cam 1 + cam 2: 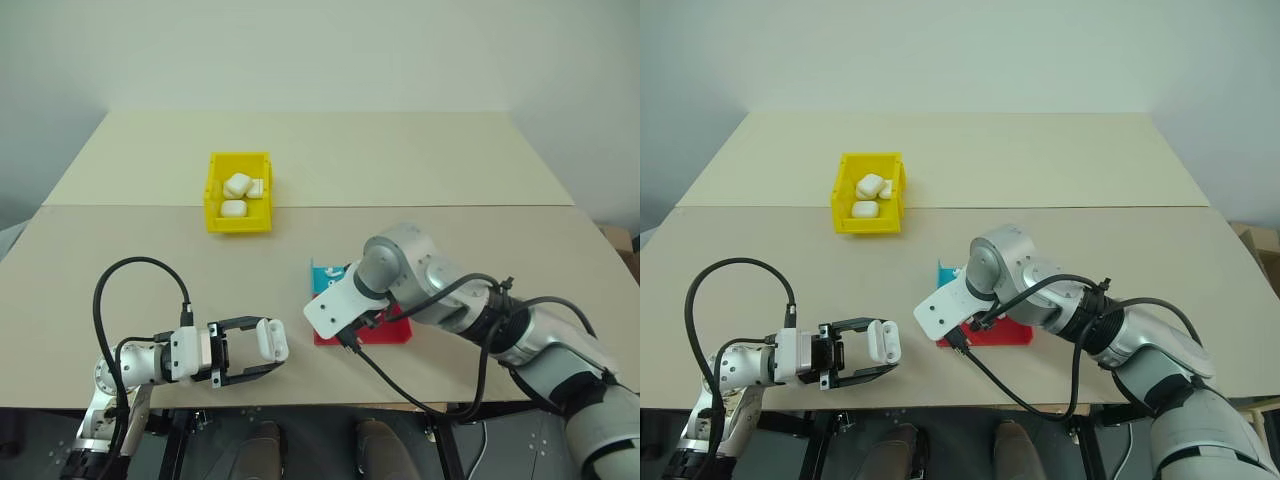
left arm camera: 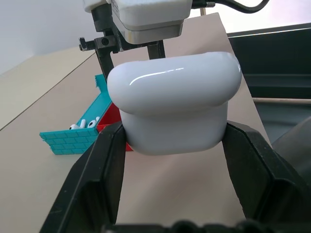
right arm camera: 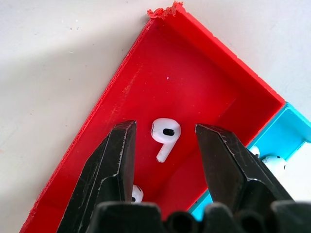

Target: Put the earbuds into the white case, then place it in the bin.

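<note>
Two black fingers of the left gripper (image 1: 262, 352) are clamped on the white case (image 1: 271, 339), holding it just above the near edge of the worktop (image 1: 420, 160), its lid open. The right gripper (image 3: 165, 138) points steeply down into the red half of the tray (image 3: 194, 63), its fingers spread apart with nothing between them but one earbud (image 3: 165, 133) lying loose on the tray floor. A second earbud (image 3: 136, 194) lies beside the left finger (image 3: 114, 165), and another (image 3: 274, 162) sits in the adjoining blue half. Farther back on the worktop, well apart from both arms, the yellow bin (image 1: 213, 200) holds three white cases (image 1: 238, 184).
</note>
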`<state>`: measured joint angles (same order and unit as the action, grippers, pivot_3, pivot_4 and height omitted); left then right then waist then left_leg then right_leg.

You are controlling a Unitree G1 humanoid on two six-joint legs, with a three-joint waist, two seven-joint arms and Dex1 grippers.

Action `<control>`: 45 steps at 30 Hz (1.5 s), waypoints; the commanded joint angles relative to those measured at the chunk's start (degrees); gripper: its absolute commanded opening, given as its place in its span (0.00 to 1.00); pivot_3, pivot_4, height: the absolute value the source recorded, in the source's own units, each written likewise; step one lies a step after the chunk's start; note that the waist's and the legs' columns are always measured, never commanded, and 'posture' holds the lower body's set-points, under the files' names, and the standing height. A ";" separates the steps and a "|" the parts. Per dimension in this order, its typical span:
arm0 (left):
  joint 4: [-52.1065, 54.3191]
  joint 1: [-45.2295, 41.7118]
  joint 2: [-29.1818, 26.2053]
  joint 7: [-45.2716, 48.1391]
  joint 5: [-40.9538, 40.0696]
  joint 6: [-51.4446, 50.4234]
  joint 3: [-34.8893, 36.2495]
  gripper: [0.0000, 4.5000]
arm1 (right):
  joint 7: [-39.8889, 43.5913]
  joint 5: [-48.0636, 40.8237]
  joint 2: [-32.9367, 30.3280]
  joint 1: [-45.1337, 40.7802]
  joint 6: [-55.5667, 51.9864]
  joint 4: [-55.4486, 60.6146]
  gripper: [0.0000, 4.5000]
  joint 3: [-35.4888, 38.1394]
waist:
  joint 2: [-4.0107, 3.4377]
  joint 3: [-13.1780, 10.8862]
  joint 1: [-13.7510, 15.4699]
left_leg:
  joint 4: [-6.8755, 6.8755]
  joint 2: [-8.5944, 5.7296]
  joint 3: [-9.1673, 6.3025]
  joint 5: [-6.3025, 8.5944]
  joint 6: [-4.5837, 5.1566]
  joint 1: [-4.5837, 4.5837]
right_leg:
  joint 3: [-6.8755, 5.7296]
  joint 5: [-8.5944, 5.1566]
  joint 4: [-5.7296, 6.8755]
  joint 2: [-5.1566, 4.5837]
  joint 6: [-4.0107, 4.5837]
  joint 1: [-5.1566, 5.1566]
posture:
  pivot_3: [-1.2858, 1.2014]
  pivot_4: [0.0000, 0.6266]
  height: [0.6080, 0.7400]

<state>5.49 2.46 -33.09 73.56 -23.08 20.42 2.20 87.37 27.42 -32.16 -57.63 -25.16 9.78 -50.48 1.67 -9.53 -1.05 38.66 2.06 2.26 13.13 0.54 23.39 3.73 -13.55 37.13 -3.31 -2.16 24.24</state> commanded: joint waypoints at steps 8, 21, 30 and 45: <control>2.71 0.08 -1.24 -3.22 1.14 -0.19 -0.91 0.61 | 0.01 1.75 0.94 0.87 2.75 -1.43 0.52 1.18 | 0.00 0.00 -0.03 | 0.00 0.01 0.01 0.00 0.00 -0.01 | 0.00 0.00 0.00 0.00 0.00 0.00 | 0.52 0.24 1.00; 3.32 -0.20 -2.61 -5.31 2.73 -1.29 -2.02 0.61 | -0.85 3.36 1.58 1.78 4.58 -2.48 0.52 1.54 | 0.00 0.00 -0.03 | -0.03 0.01 0.02 0.00 0.00 -0.05 | 0.00 -0.01 0.00 0.01 0.01 -0.02 | 0.52 0.24 1.00; 3.96 0.04 -3.15 -6.63 2.80 -1.97 -2.44 0.61 | -0.66 3.95 1.49 2.44 5.52 -2.37 0.52 1.97 | 0.00 0.00 -0.03 | -0.04 0.02 0.03 0.00 0.00 -0.07 | 0.00 -0.01 -0.01 0.01 0.02 -0.03 | 0.52 0.24 1.00; 4.24 0.23 -3.60 -7.74 3.37 -2.24 -2.99 0.61 | -0.47 4.77 1.55 3.41 6.67 -2.20 0.40 2.84 | 0.00 0.00 0.00 | -0.06 0.02 0.04 0.00 0.00 -0.06 | 0.00 -0.02 -0.02 0.00 0.03 -0.02 | 0.52 0.24 1.00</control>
<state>8.06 2.59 -36.22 66.35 -19.64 18.38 -0.76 86.56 31.44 -30.32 -54.74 -19.16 7.13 -48.62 1.67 -9.53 -1.04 38.61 2.07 2.29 13.13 0.54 23.32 3.74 -13.57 37.10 -3.31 -2.13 24.22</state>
